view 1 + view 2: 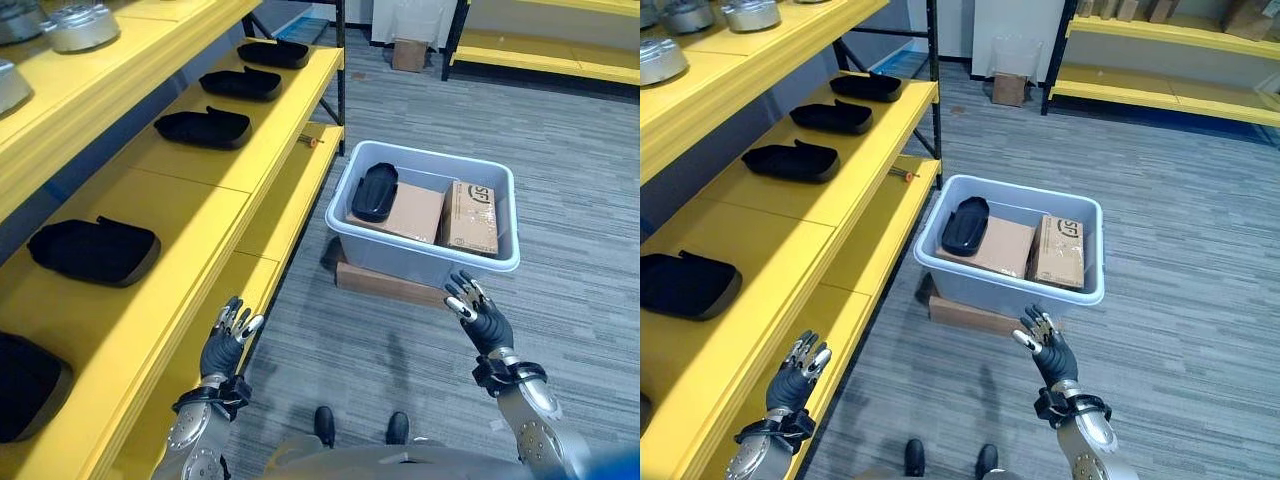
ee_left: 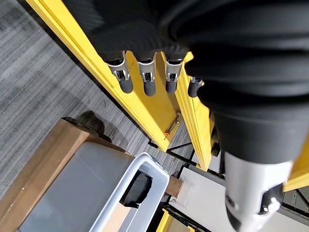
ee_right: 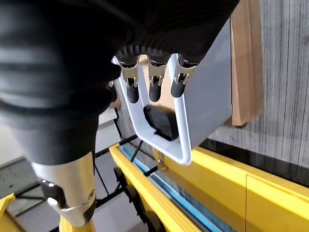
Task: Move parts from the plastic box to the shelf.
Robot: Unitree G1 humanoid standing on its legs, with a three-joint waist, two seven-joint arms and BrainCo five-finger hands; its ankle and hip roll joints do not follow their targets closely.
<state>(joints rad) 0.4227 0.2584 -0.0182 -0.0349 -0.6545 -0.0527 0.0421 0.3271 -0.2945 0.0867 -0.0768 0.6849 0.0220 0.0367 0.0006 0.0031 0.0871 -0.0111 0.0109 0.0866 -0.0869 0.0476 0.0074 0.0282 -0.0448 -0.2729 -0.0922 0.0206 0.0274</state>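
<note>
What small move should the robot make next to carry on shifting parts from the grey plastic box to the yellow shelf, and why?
Probably reach the right hand forward over the near rim of the grey plastic box toward the black moulded part lying on the brown cardboard boxes. Both hands look open and empty, the left hand sits by the yellow shelf, and the right is nearer the box.

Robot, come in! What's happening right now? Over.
Both hands, left and right, open, empty. One black part in plastic box, several on shelf. Nothing blocking.
</note>
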